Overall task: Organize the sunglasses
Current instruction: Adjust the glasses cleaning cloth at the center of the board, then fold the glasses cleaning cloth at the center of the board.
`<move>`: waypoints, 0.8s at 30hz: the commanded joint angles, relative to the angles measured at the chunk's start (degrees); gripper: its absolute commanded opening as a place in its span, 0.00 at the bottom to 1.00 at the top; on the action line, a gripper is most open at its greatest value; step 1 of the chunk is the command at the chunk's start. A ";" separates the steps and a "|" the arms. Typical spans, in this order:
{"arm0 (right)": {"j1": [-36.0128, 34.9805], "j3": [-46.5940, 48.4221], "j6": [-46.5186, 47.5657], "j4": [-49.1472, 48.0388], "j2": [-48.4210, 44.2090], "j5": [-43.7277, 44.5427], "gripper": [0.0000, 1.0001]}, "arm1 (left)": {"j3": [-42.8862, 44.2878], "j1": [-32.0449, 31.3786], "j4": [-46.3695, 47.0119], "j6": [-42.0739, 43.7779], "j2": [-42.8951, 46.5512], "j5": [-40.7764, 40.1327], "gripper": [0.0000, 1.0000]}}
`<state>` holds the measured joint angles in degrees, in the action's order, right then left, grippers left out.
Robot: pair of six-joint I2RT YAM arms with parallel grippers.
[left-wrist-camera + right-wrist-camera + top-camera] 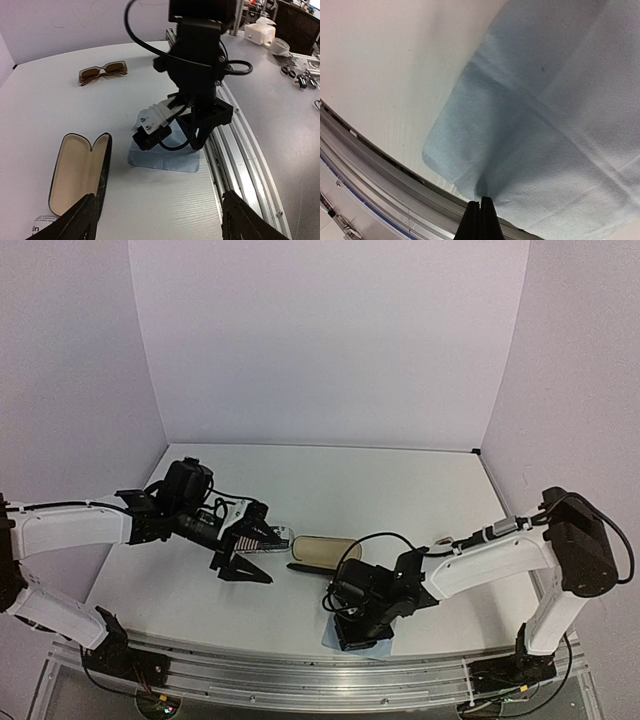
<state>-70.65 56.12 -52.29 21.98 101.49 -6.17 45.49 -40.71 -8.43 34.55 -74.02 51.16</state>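
My left claw (157, 210) released and empty, right claw (480, 202) clenched, seemingly pinching the blue cloth (545, 125), brown sunglasses (103, 72) upper left, open case (75, 170) lower left.

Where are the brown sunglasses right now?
In the left wrist view, upper left: the brown sunglasses lie on the white table, beyond the open case and blue cloth, touching neither.

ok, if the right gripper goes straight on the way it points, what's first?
The light-blue cloth. The right gripper points down with shut tips at the cloth's edge, apparently in contact. The table lies directly beneath.
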 commanded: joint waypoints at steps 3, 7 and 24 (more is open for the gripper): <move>3.12 2.03 5.74 0.92 -9.94 1.80 0.11 | 0.66 -7.65 -3.64 10.69 -6.55 -4.44 0.64; 10.91 -4.30 2.58 5.73 -16.30 3.01 0.28 | 4.96 -13.23 -3.44 12.67 -16.07 -9.65 0.49; 12.02 -8.61 6.56 14.84 -19.75 2.71 0.41 | 14.55 -24.78 -0.65 24.78 -35.48 -21.24 0.57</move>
<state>-58.59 45.75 -48.75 35.83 81.72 -2.40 55.46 -65.60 -9.03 57.31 -106.36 33.13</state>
